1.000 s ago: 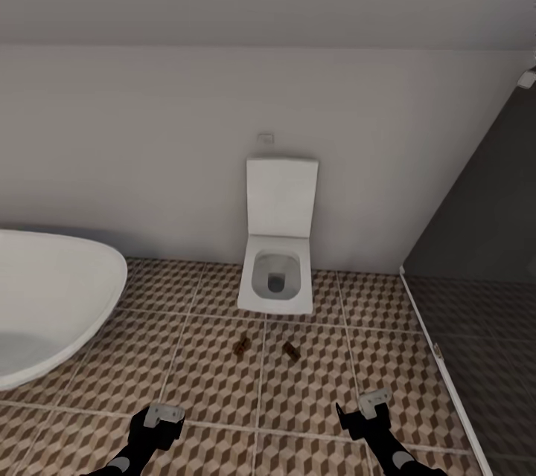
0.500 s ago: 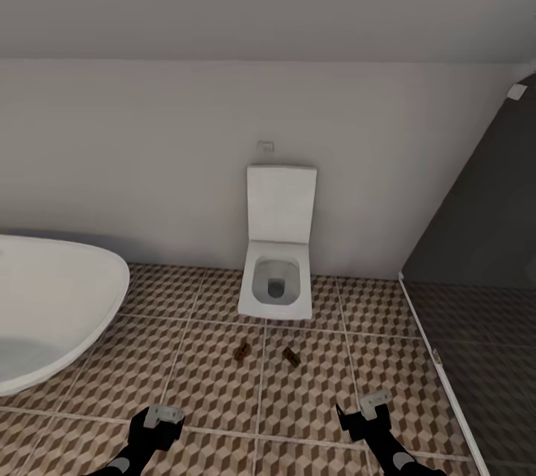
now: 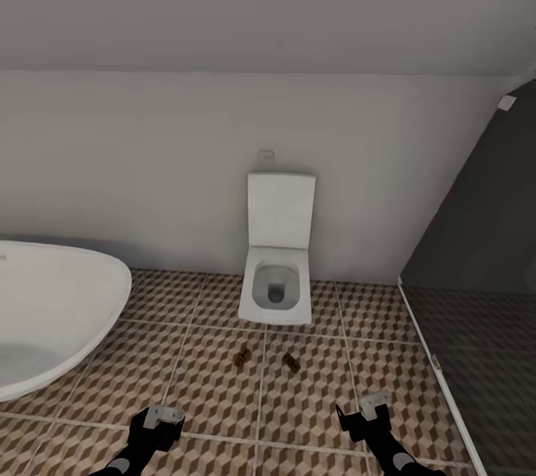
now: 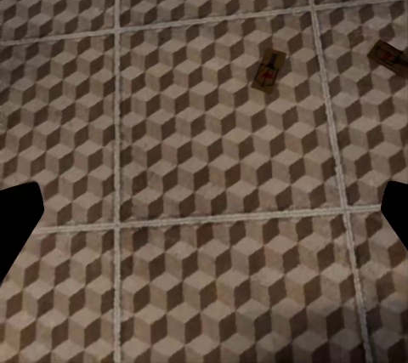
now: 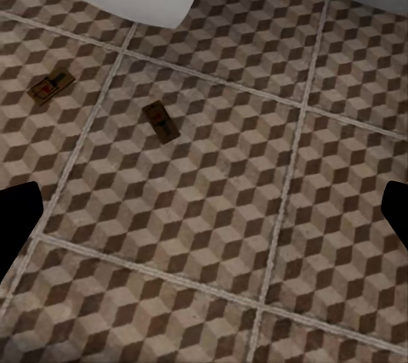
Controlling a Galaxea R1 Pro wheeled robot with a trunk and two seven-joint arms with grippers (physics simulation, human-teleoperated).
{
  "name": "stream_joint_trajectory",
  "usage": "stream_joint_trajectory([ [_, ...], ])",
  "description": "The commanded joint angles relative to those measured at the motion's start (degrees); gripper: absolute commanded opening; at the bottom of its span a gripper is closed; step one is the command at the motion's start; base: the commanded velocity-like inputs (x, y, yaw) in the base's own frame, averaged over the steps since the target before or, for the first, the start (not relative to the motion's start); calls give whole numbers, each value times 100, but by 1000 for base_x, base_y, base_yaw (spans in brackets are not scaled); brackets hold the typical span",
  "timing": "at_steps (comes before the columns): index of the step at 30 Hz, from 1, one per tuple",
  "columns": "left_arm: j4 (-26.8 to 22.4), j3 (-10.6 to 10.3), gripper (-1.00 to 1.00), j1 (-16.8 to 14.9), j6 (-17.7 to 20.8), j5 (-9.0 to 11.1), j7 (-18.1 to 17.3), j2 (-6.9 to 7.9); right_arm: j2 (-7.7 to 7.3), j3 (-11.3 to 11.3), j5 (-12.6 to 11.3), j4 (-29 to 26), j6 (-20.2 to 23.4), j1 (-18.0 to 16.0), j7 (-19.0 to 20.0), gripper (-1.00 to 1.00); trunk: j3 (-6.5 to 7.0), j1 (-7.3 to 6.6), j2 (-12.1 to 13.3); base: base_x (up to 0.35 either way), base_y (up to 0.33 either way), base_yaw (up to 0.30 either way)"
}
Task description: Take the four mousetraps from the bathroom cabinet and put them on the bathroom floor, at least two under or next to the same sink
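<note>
While two mousetraps (image 3: 241, 359) lie on bathroom floor (image 3: 208, 387), left hand (image 3: 158, 416), right hand (image 3: 370, 407), both spread apart, empty.

Domestic bathroom. Evidence: white wall-backed toilet (image 3: 276, 259) with raised lid, flush plate (image 3: 266, 156) above it; white freestanding bathtub (image 3: 52, 312); cube-patterned tiled bathroom floor (image 3: 208, 387); dark glass shower enclosure (image 3: 484, 290) beside the toilet; plain pale wall (image 3: 149, 163).

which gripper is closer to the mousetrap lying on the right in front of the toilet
Right. The right gripper sits nearer the robot and a little right of the right mousetrap. The left gripper is farther off to its left, beyond the other mousetrap.
</note>
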Motion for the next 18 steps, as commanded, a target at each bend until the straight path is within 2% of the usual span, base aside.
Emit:
stream_joint_trajectory([
  [1, 21, -48, 100, -8, -32, 51, -18, -4, -2, 42, -17, 5, -16, -1, 3, 100, 19, -20, 34, 0, 0, 0],
  [14, 21, -48, 100, -1, -32, 51, -18, -4, -62, 35, -16, 6, -11, 575, -35, 100, 273, -306, 556, 0, 0, 0],
  [18, 21, -48, 100, 1, -32, 51, -17, -4, -83, 34, -27, 10, -4, 842, -296, 100, 345, -394, 716, 0, 0, 0],
])
